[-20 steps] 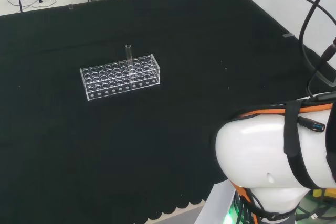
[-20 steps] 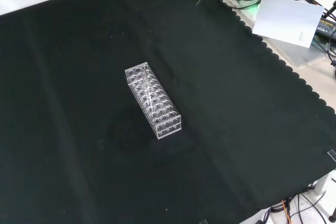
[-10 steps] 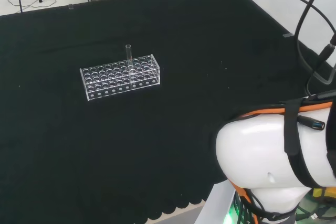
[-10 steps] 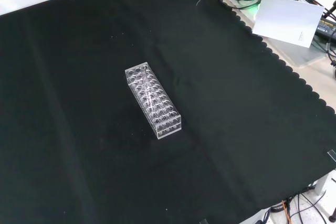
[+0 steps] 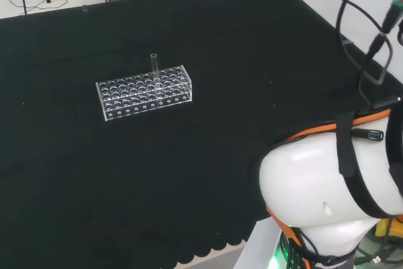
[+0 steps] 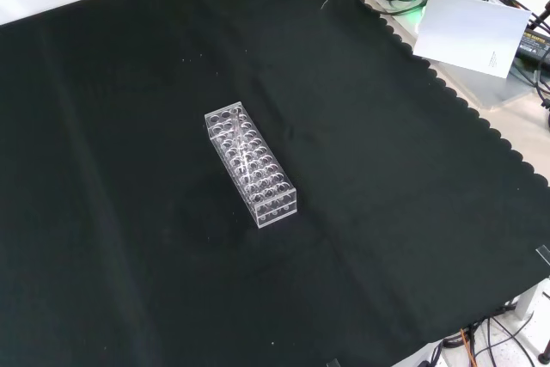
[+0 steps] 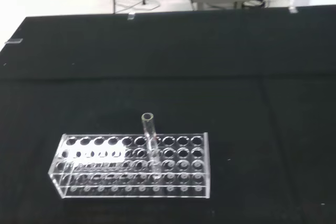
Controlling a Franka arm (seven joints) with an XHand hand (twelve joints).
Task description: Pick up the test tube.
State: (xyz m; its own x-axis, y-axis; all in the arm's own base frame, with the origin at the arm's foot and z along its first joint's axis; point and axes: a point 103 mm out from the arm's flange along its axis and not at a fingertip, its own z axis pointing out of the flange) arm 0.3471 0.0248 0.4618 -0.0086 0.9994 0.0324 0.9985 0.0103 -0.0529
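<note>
Tube waiting in rack
We see the tube (image 5: pixel 153 62) upright in the rack (image 5: pixel 143 92), mid-desk (image 5: pixel 75 174); the fingers' state we cannot tell.

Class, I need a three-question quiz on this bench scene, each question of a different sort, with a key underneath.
1. True or false: the test tube stands upright in the clear rack.
2. Multiple choice: in the head view, the tube sits in the rack's A) near row, B) middle row, C) outside the rack.
3. Fill in: the rack rests on a ______ cloth.

Key: 1 true; 2 B; 3 black.
</note>
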